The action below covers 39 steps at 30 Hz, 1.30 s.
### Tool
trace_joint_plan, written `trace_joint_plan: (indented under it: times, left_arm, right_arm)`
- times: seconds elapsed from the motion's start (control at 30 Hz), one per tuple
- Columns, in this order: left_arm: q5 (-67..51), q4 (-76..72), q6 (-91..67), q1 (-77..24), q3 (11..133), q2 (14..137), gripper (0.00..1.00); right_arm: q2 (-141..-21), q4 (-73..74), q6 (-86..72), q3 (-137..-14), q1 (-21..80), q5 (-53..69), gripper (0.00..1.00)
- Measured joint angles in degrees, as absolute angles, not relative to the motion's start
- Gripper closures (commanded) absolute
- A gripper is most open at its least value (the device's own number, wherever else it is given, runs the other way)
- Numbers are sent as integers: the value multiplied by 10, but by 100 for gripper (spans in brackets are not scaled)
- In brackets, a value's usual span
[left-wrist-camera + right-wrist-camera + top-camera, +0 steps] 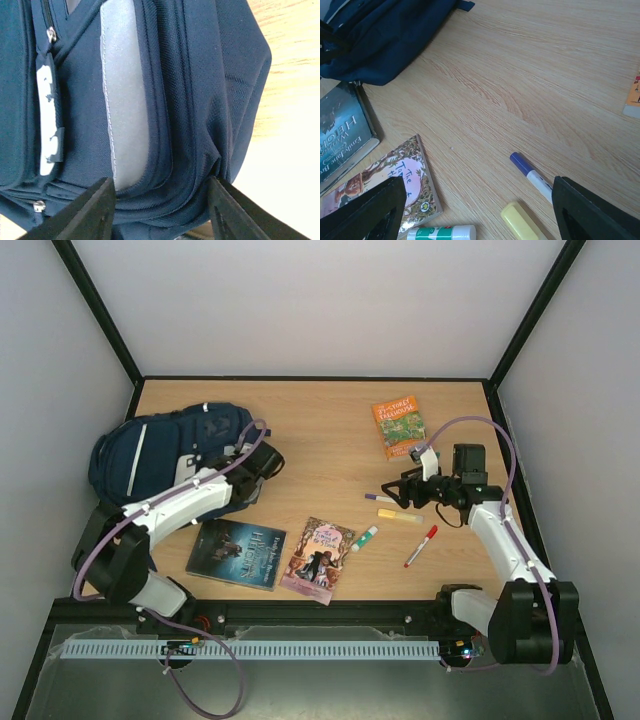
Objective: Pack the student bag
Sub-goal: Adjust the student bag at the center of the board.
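dark book (340,135): on the right wrist view you can read "HEIGH…" in large pale capitals on the cover. A smaller line next to it reads "Emily Jane Bro…". The frame edge cuts off the rest.
floral book (395,185): the script title gives you "The", then "Ta…" and "H…". The remaining letters are hidden.
orange book (399,427): on the top view you get "TREEHOUSE", and the line above it looks like "STOREY". The smaller print is unreadable.
glue stick (442,232): there's print on the green label, too small for you to read.

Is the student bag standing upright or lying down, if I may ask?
Lying down: the student bag spreads flat on the table.
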<state>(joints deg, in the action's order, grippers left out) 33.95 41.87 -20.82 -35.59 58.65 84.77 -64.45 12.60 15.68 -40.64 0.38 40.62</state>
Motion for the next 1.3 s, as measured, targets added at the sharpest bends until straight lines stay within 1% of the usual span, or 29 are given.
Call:
trace_joint_plan:
  times: [0.07,0.17,0.2,0.27,0.5,0.63,0.77,0.8,0.83,0.9,0.97,1.07,1.13,1.2,1.3]
  left_arm:
    - [339,409,-205,-356,587,861,60]
    - [335,397,-201,-357,588,885,84]
    - [333,392,-197,-358,590,893,89]
    - [334,384,-190,-359,595,908,97]
    - [344,375,-177,-360,678,990,98]
    - [336,362,-165,-362,764,1054,98]
    - [312,354,-154,-377,891,1147,98]
    - [304,351,-152,-381,918,1166,96]
    - [294,350,-151,-385,951,1188,87]
    - [265,350,-148,-393,1017,1232,55]
    - [227,348,-143,-399,1074,1265,37]
    - [179,346,-141,-403,1106,1276,22]
    - [157,340,-145,-403,1096,1259,16]
    - [143,329,-147,-400,1057,1221,10]
    - [122,305,-166,-373,945,1109,1]
  right_arm:
    - [-640,126,159,-406,4,406,20]
    - [-635,127,161,-406,4,406,20]
    - [-633,127,162,-406,4,406,20]
    - [-631,128,164,-406,4,405,20]
    - [-628,131,166,-406,4,404,20]
    - [-627,133,167,-406,4,402,20]
    - [-627,134,168,-406,4,401,20]
    - [-627,135,168,-406,4,401,20]
    - [-627,135,168,-406,4,400,20]
    - [-627,135,168,-406,4,400,20]
    - [-627,135,168,-406,4,399,20]
    - [-627,135,168,-406,4,397,20]
    - [-627,135,168,-406,4,396,20]
    - [-627,135,168,-406,4,395,20]
    - [-628,135,169,-406,4,395,20]
